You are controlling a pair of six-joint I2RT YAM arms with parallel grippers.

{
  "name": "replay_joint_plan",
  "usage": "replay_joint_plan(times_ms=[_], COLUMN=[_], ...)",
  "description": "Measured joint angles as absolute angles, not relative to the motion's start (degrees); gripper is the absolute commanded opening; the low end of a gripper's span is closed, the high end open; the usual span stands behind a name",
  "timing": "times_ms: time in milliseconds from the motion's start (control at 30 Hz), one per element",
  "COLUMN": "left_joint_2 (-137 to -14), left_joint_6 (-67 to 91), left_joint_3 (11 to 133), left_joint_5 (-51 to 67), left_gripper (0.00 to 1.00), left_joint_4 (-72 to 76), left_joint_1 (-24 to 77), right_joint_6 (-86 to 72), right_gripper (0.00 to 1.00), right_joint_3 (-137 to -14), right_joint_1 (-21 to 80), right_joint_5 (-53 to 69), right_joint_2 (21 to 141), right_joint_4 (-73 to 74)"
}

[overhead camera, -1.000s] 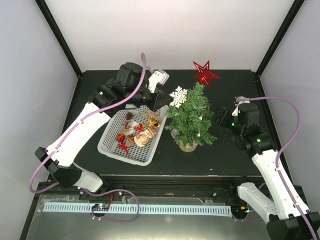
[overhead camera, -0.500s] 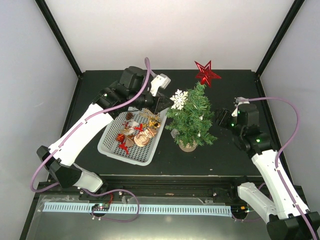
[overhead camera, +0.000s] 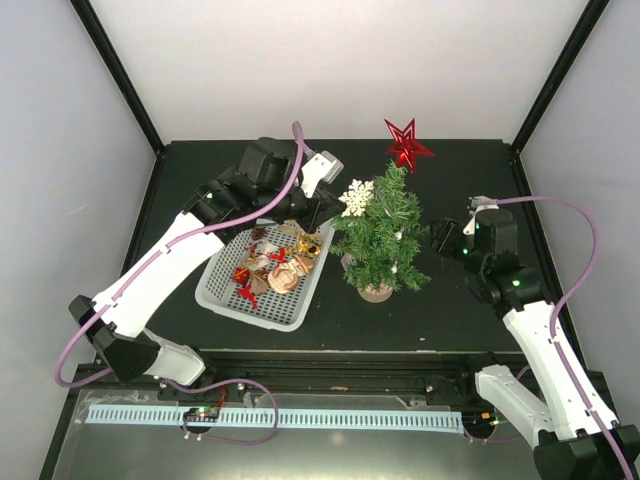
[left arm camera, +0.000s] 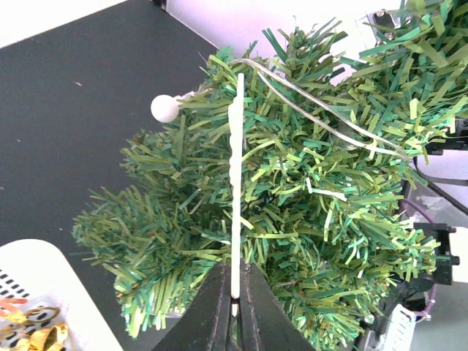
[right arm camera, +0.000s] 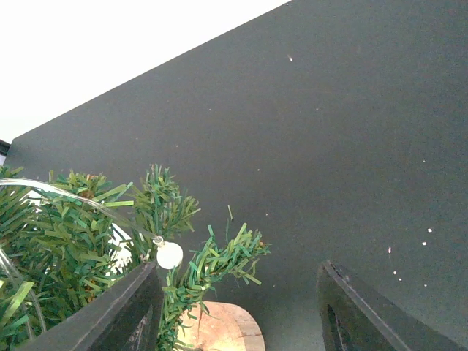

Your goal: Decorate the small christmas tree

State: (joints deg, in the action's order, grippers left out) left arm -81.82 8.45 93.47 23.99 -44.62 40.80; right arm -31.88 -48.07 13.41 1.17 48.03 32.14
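Pressing a white snowflake ornament [left arm camera: 235,183] edge-on into the upper branches of the small christmas tree [overhead camera: 385,240], the left pincer [left arm camera: 234,296] pinches its lower rim. The tree stands on the bench [overhead camera: 460,180] between a white ornament basket [overhead camera: 215,290] and the spread right pincer [right arm camera: 238,292], with a red star [overhead camera: 407,146] at its tip. The left arm has crept closer over the past second.

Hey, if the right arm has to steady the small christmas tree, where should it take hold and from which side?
Probably the round tan base of the small christmas tree, coming in low from the right arm's own side, where the open right tool faces it. The branches are bushy and yielding all round; the base is the one firm, bare part showing below them.
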Motion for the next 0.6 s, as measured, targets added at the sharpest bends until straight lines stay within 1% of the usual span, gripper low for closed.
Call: replay_joint_plan(times_ms=[233,367,500,600], left_joint_2=[-79.4,-77.1,-73.7,-70.6], left_joint_6=[6.0,3.8,-2.0,-9.3], left_joint_3=[93.5,93.5,93.5,93.5], left_joint_5=[18.0,16.6,17.4,21.5], left_gripper=[0.02,0.02,0.02,0.01], left_joint_4=[-45.2,-45.5,-46.2,-48.3], left_joint_1=[40.9,40.9,40.9,40.1], right_joint_6=[-31.9,-32.0,-32.0,-31.8], right_gripper=[0.59,0.58,0.58,0.57], right_joint_3=[-48.1,-48.1,-48.1,-48.2], right_joint_1=[13.4,13.4,13.4,13.4], right_joint_5=[1.2,1.2,1.1,1.1], right_joint_2=[47.9,47.9,46.8,44.0], right_joint_4=[32.1,32.1,32.6,33.5])
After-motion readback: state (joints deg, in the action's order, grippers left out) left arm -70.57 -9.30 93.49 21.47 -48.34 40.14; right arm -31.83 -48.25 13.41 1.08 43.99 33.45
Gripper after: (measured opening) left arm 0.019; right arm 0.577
